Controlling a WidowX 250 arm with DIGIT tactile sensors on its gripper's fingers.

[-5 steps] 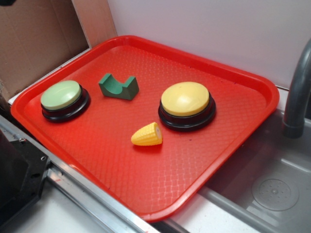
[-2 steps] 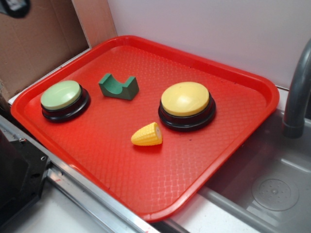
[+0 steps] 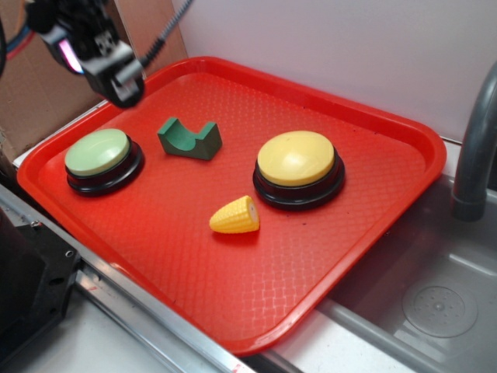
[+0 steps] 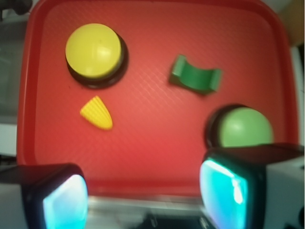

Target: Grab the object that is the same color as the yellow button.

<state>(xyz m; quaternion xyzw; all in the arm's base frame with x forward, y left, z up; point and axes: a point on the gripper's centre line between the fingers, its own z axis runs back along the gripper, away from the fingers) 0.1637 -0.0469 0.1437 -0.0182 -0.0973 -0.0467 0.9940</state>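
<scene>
A small yellow corn cob piece, the object (image 3: 234,216) (image 4: 97,113), lies on the red tray (image 3: 194,264) just in front of the yellow button (image 3: 297,159) (image 4: 94,50), a dome on a black base. My gripper (image 3: 124,92) (image 4: 143,193) hangs high at the tray's far left corner, above and behind the pale green button (image 3: 99,153) (image 4: 245,128). Its jaws stand wide apart with nothing between them, and it is far from the corn piece.
A dark green arch block (image 3: 190,138) (image 4: 196,79) sits between the two buttons. Cardboard (image 3: 54,70) stands behind the tray at left. A metal sink (image 3: 435,303) with a grey faucet (image 3: 474,148) lies to the right. A black mount (image 3: 31,287) sits at front left.
The gripper has come into the exterior view from the upper left and now hangs over the tray's far left corner. Nothing on the tray has moved.
</scene>
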